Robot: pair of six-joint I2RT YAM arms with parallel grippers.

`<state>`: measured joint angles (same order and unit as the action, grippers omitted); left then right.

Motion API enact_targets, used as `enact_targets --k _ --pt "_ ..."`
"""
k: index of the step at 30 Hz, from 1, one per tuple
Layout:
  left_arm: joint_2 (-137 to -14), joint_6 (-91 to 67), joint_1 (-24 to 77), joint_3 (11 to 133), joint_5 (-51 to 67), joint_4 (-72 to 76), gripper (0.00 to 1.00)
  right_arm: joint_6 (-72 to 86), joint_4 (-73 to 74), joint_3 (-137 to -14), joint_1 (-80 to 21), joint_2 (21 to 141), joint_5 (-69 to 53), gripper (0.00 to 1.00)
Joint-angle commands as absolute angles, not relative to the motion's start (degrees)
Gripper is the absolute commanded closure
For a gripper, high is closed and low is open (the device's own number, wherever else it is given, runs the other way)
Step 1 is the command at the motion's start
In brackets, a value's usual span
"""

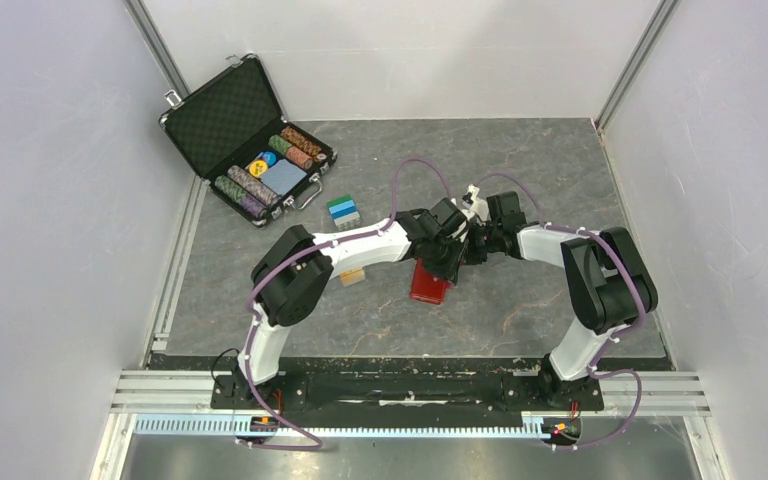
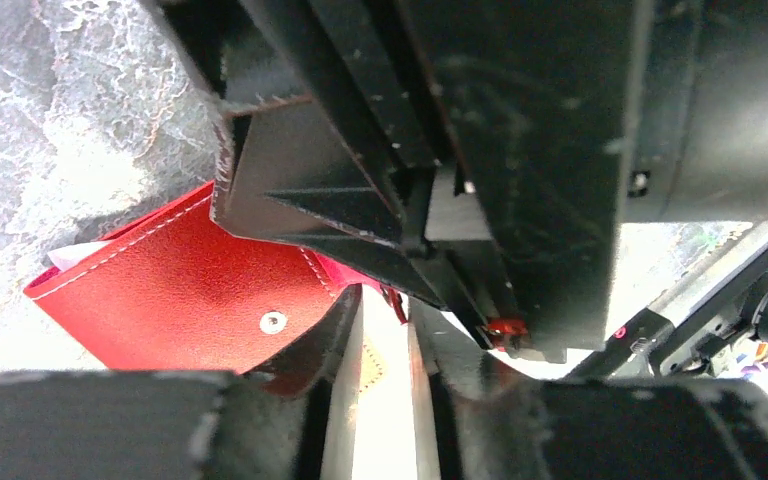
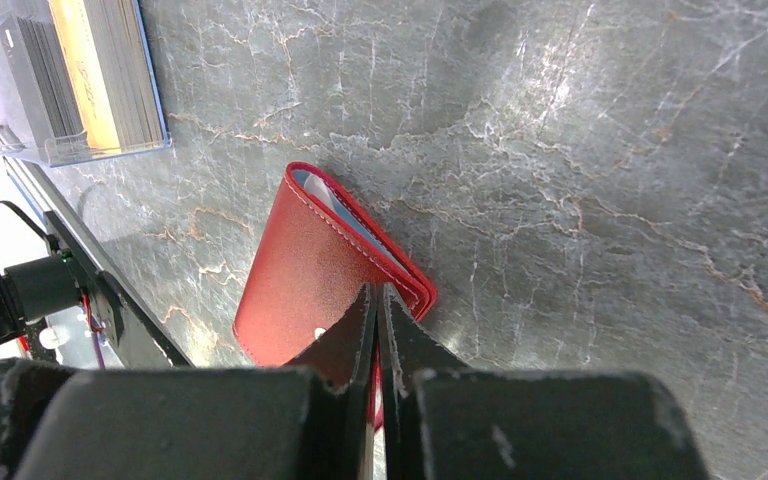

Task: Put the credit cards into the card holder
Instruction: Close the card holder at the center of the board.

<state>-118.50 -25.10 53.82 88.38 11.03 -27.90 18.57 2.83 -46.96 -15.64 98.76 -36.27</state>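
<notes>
From above, my two arms meet over the middle of the bench, and the card holder shows as a red patch lying just below the point where they cross. That view hides both sets of fingers behind the wrists.

My right wrist camera shows more. My right tool is pinched tight, fingers together, on the near edge of the red holder, and a sliver of red shows between them. The holder lies folded on the grey stone. At its far open edge a pale grey-blue card sits inside. At the upper left of this view stands a clear box with an orange-gold card and a dark stack on edge in it, well apart from the holder.

My left wrist camera looks at the same face of the holder, where the metal snap sits on the flap, and a pale corner pokes out at the holder's far left end. My left tool stands partly apart, close against the holder's right end. A pale strip with a tan mark fills the gap, and I cannot tell whether it is a card or whether it is gripped. The black bulk of the right tool fills the top of that picture.

Only the overhead view takes in the open chip case at the far left corner and the small green, blue and white stack near it.
</notes>
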Motion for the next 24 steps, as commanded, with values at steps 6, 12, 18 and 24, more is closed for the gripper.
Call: enact_targets --k 6,12,18,24 --pt "-116.1 -22.1 53.9 89.3 4.6 -29.5 0.95 17.4 3.6 -46.9 -15.6 98.9 -37.3 1.00" --pt "-113.1 -22.8 53.7 88.4 1.8 -30.9 0.91 16.8 4.7 -47.5 -15.6 99.0 -36.9 1.00" --pt "-111.5 -24.0 52.9 87.3 4.1 -30.8 0.73 16.1 5.2 -47.6 -15.6 99.1 -36.9 1.00" --pt "-111.3 -25.5 51.4 85.2 7.3 -29.8 0.88 15.4 5.5 -47.0 -15.6 98.9 -37.4 1.00"
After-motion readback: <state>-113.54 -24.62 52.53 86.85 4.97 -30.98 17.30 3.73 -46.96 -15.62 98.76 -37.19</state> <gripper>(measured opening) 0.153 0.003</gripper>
